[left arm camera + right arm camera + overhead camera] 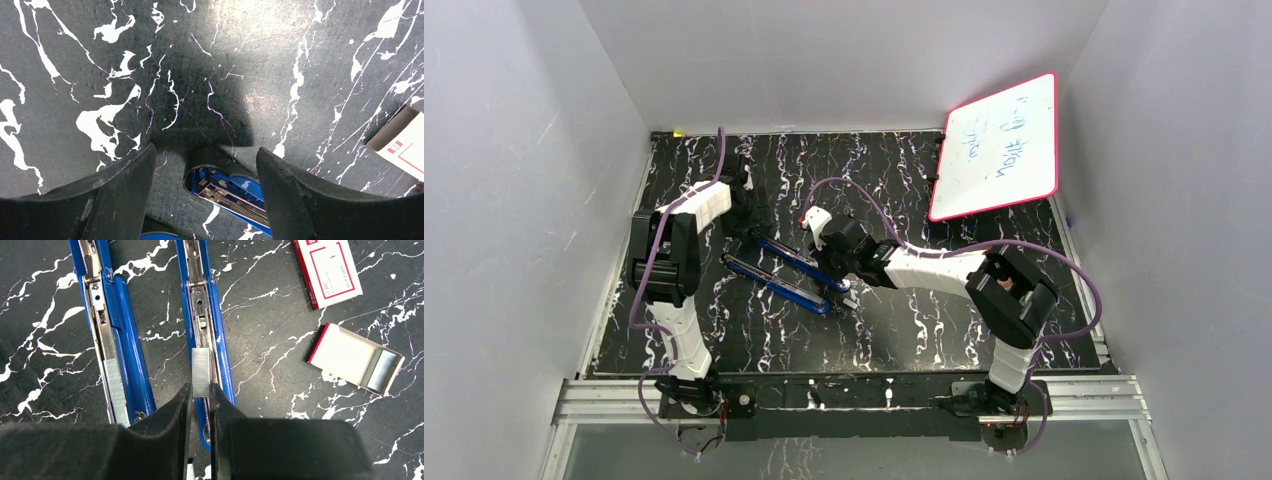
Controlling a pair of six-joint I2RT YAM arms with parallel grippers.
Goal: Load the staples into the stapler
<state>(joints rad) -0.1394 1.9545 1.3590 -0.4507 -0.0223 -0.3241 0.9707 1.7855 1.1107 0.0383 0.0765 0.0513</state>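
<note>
staple strip (201, 367) lower end hidden in right claw (201, 392); whiteboard (999, 150) writing illegible

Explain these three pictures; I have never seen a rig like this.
Two robot arms sit at a table's edge. The wide picture looks down from above; the other two come from a camera on each wrist. On the black marbled table lie a blue stapler, opened, a second stapler beside it, a red-and-white box and an open tray with spare staples. The right end effector pinches a strip of staples over the second stapler. The left end effector is open, holding nothing.
</note>
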